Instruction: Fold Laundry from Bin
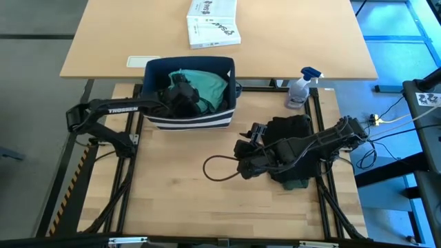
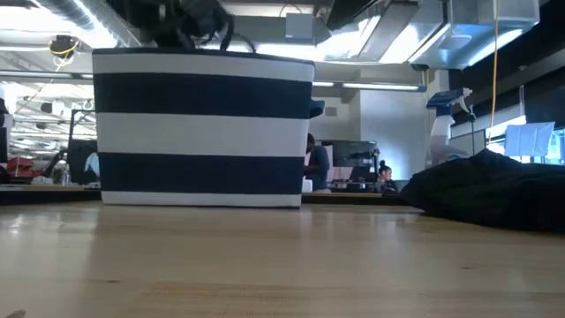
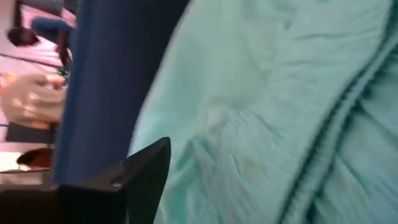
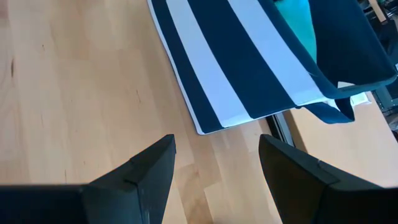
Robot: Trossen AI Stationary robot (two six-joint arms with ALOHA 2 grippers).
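Left gripper (image 1: 180, 91) reached down into the bin (image 1: 189, 120) at the desk's far edge, over the teal piece (image 1: 207, 86); jaws opening. Right gripper (image 4: 216, 163) hovered mid-desk, jaws apart and empty. One bin, one dark pile (image 1: 293, 131) near the right edge.

We see the wooden surface (image 1: 172, 200) evenly and brightly lit from above, with only soft shadows beside the bin (image 1: 190, 93). Looking level across it, ceiling strip lights (image 2: 353, 44) glare behind the bin, leaving the black garment (image 2: 494, 190) near it a dark mass. Inside the bin, the teal cloth (image 3: 261, 112) is smeared and out of focus.
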